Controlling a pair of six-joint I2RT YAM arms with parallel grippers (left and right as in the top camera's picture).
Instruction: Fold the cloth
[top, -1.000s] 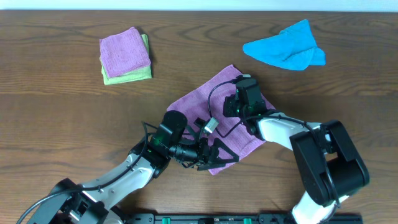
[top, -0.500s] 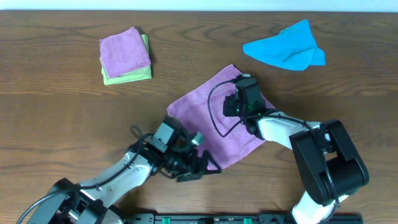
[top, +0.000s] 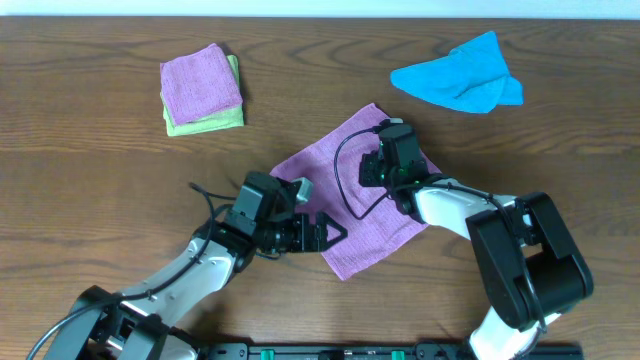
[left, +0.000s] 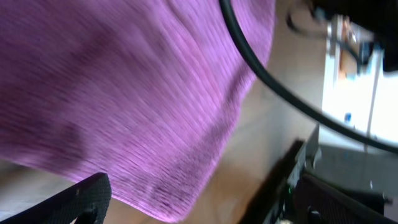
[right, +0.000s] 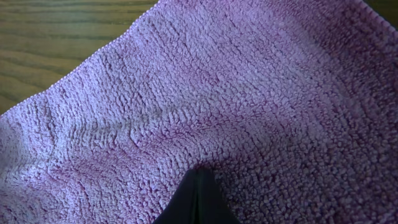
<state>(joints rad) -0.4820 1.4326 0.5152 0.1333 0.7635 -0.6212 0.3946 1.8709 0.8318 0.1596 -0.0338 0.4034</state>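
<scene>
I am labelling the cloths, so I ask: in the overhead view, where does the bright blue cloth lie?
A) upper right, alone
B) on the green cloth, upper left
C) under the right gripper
A: the blue cloth lies crumpled in the upper right, apart from the mauve cloth.

The left wrist view is blurred: the cloth (left: 124, 93) runs off its edges, and both fingers (left: 87, 198) of the left gripper (top: 332, 232) are cut by the bottom. The right gripper (right: 198, 194) is cut likewise in its own view; overhead its tips are hidden. The green cloth (top: 205, 125) lies mostly under the pink cloth (top: 200, 85).
</scene>
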